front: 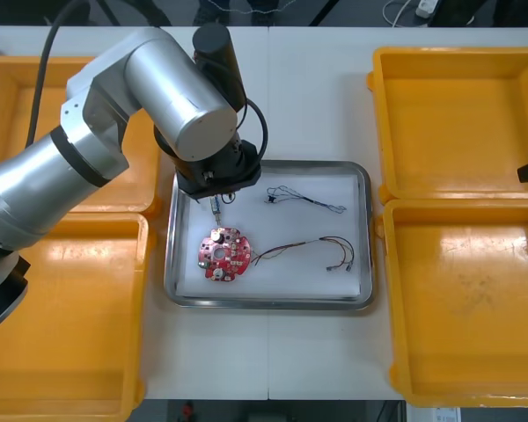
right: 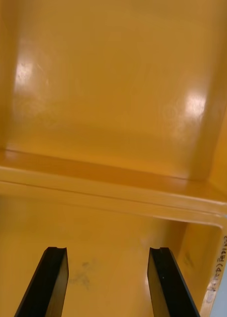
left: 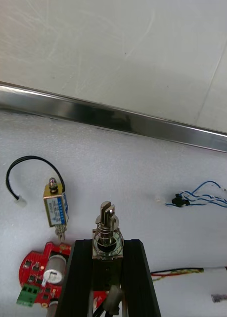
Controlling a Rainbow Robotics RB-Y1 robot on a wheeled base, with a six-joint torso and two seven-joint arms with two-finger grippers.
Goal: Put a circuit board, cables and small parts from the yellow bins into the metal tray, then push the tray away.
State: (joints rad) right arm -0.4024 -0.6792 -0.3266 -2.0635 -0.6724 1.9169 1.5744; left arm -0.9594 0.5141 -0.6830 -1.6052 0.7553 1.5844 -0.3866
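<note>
- the left gripper point(front: 215, 192) hangs over the far left corner of the metal tray point(front: 363, 230), which sits on the light table point(front: 317, 97) between the yellow bins point(front: 462, 123).
- in the left wrist view, the left gripper point(left: 107, 243) has its black fingers point(left: 78, 277) closed on a small metal part point(left: 107, 218). the fingers stand only the part's width apart, and its slotted stem sticks out past the fingertips.
- the held part is above the tray's white lining, a little inside the shiny rim point(left: 118, 116).
- a second small metal part point(left: 56, 208) with a blue label lies on the lining just beside the fingertips, and a short black cable point(left: 24, 166) loops off it.
- the round red circuit board point(front: 223, 255) lies in the tray's left half, just nearer than the gripper and partly behind one finger in the wrist view.
- a blue and white cable point(left: 204, 195) and a red and yellow cable point(front: 312, 249) lie in the tray's right half, apart from the gripper.
- the right gripper point(right: 108, 250) is moving at the table's right edge, over the rim where the two right bins meet. its fingers are spread wide and hold nothing.
</note>
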